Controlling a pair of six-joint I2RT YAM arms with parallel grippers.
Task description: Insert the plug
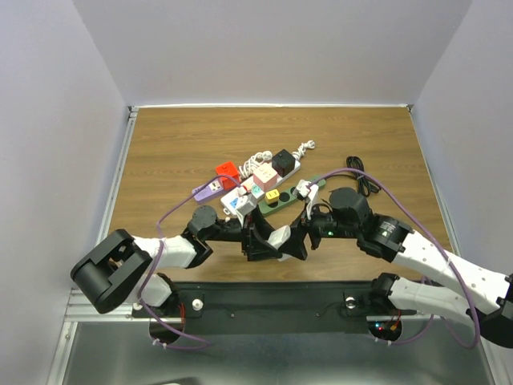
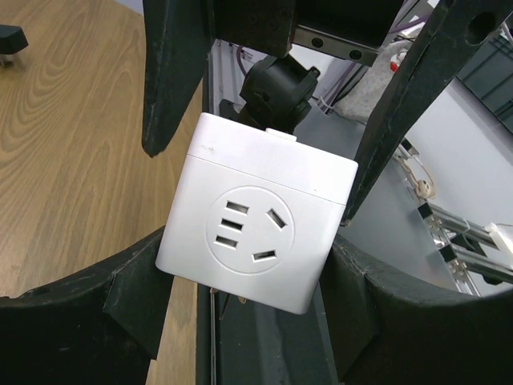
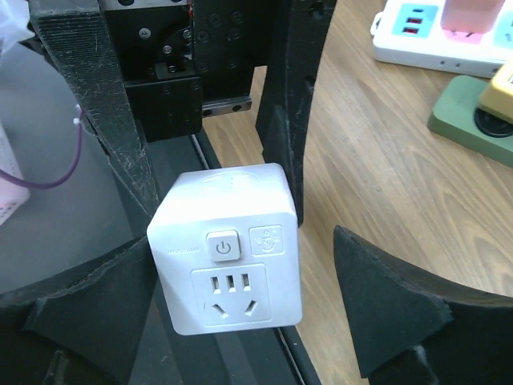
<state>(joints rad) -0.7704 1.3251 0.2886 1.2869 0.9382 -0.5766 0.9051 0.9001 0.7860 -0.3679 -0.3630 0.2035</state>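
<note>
Pinching the white socket cube (image 2: 256,220) between my left fingers (image 2: 136,297); right fingers (image 3: 385,313) spread around it, not clamped. Insertion not done: green strip (image 3: 473,112) lies well beyond them.

Bright, even overhead light — soft shadows, all views sharp.

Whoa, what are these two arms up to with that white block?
The left gripper holds a white socket cube between the two arms. The right gripper stands open around the same cube, one finger clear of it. No plug sits in its visible sockets yet.
</note>
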